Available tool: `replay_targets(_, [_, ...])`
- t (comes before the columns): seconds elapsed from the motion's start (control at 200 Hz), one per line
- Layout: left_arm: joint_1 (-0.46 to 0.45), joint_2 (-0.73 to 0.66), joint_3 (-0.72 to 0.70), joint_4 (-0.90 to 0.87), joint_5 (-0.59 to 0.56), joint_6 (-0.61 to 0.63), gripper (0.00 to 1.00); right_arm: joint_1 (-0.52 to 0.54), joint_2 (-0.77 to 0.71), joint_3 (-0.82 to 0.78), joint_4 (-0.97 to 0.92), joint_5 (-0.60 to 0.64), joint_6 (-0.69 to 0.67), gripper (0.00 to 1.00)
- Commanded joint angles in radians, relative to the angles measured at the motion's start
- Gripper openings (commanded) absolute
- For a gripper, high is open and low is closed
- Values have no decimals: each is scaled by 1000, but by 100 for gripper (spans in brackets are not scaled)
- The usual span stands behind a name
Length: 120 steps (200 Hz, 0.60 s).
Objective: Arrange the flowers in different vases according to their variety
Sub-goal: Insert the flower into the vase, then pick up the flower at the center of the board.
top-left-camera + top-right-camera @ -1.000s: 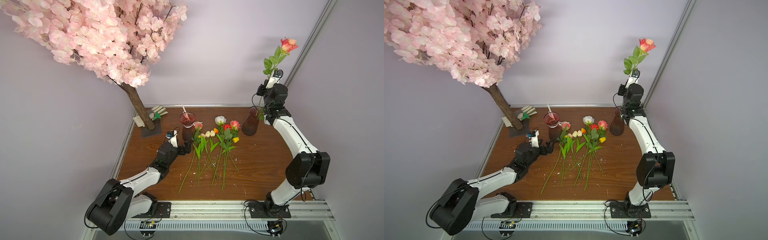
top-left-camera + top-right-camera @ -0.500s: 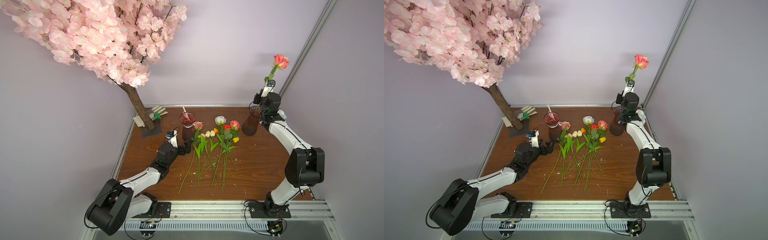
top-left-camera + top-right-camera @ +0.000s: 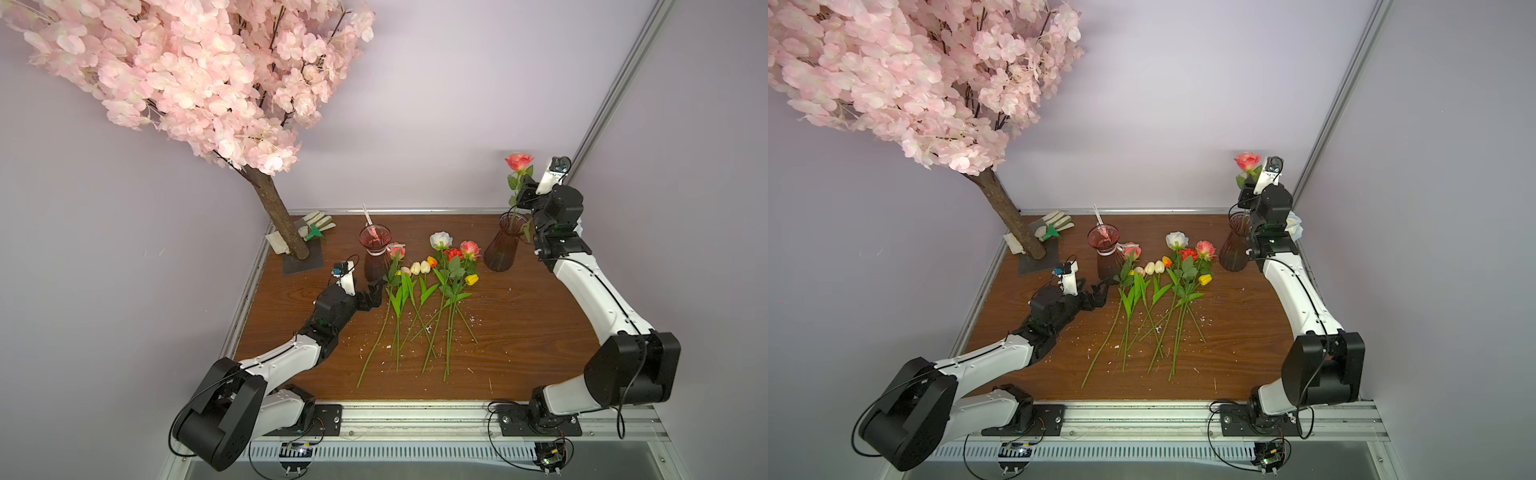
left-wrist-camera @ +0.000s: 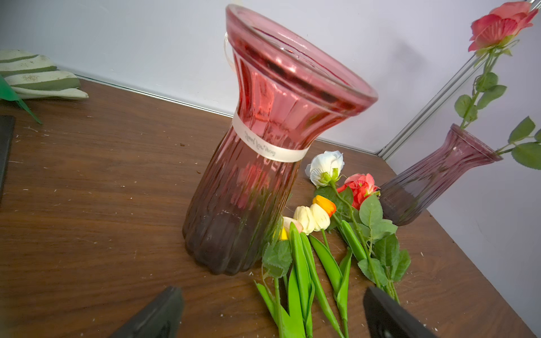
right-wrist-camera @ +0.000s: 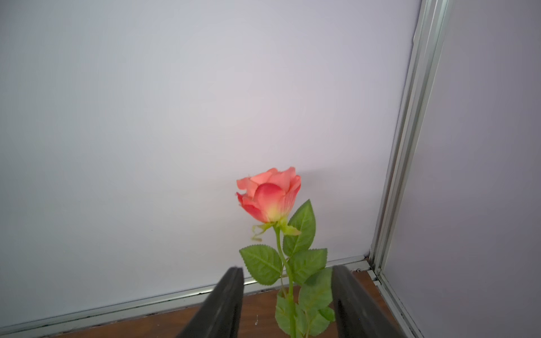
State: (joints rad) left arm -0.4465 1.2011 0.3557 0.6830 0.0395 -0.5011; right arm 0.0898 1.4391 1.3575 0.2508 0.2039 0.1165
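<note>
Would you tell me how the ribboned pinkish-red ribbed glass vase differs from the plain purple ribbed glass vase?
The ribboned pinkish-red vase wears a pale ribbon at its neck; the plain purple vase has none. The plain purple vase holds a coral rose by its stem; the ribboned one shows no flower. Both are ribbed, flared, upright glass.

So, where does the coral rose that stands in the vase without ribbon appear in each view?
In a top view: coral rose far right, rising from the plain vase.
In a top view: rose, same spot.
Left wrist: rose above that vase, past the ribboned vase.
Right wrist: rose between the open right gripper's fingers.
Shared landmark: the metal corner post.
</note>
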Motion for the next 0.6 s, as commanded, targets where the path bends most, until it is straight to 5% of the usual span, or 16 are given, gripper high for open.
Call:
replay_targets(0.0, [-11, -20, -12, 12, -11, 9, 100, 1, -81, 44, -109, -107, 98, 57])
replay_targets(0.215, [-13, -51, -29, 20, -18, 7, 100, 63, -194, -24, -187, -322, 183, 59])
replay_targets(0.596, [-29, -33, -32, 44, -11, 5, 100, 336, -348, -283, -291, -376, 155, 61])
